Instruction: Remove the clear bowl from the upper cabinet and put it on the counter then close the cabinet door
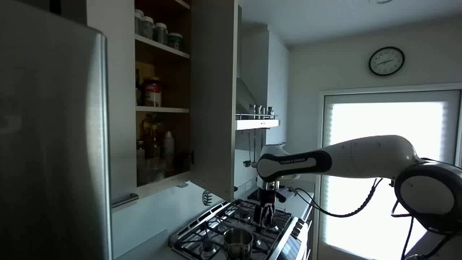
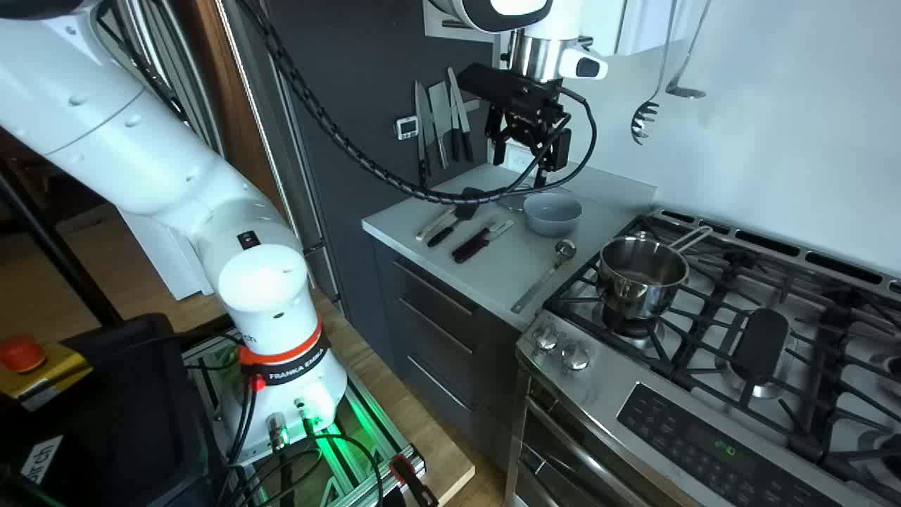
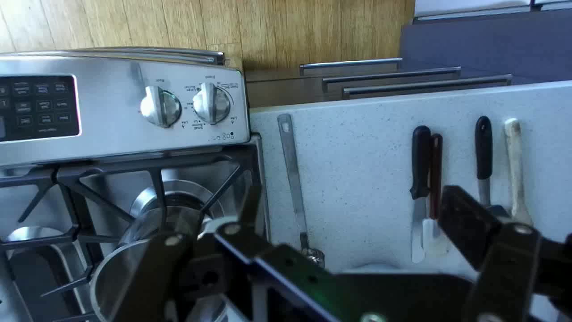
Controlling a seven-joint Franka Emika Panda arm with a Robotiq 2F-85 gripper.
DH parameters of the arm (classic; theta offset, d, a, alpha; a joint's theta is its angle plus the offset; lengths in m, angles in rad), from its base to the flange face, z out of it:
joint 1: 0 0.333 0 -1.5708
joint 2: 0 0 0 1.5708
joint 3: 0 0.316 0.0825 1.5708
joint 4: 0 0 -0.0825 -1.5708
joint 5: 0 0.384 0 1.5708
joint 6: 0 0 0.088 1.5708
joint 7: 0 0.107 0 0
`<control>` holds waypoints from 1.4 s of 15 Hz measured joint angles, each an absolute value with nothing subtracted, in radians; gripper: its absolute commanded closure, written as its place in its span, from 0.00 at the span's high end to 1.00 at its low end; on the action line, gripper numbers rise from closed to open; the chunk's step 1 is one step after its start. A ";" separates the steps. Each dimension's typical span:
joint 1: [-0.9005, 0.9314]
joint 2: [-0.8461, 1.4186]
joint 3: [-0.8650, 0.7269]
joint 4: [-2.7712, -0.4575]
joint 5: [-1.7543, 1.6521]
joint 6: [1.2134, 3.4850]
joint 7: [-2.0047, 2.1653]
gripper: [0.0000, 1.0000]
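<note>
Black gripper [image 3: 353, 203] spread wide, cabinet door [image 1: 213, 97] standing open

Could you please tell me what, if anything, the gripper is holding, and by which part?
Nothing is held: the gripper is open, its jaws wide apart, nothing gripped between them.

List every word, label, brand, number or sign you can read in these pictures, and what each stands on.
"FRANKA EMIKA": arm
"FRANKA EMI...": band on base, end curving away
"...ch": arm above band, start hidden
"...rch": label on box, start unclear
Too small or blurred to read: stove panel, clock numerals, timer, hood mark, red jar's label
</note>
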State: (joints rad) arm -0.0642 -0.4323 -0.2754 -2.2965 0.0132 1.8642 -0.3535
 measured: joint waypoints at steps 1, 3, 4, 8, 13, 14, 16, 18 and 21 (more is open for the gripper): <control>-0.064 -0.432 -0.276 -2.296 0.013 1.864 -0.354 1.00; -0.064 -0.432 -0.276 -2.296 0.013 1.864 -0.354 1.00; -0.064 -0.432 -0.276 -2.296 0.013 1.864 -0.354 1.00; -0.067 -0.434 -0.266 -2.296 0.023 1.864 -0.353 1.00; -0.062 -0.480 -0.224 -2.307 0.067 1.797 -0.355 1.00; -0.061 -0.497 -0.213 -2.314 0.068 1.775 -0.355 1.00; -0.060 -0.539 -0.190 -2.333 0.072 1.738 -0.348 1.00; -0.060 -0.583 -0.164 -2.351 0.073 1.697 -0.311 1.00; -0.059 -0.646 -0.117 -2.378 0.079 1.664 -0.243 1.00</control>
State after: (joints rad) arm -0.0591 -0.6465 -0.1169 -2.3780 0.0786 1.6638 -0.2427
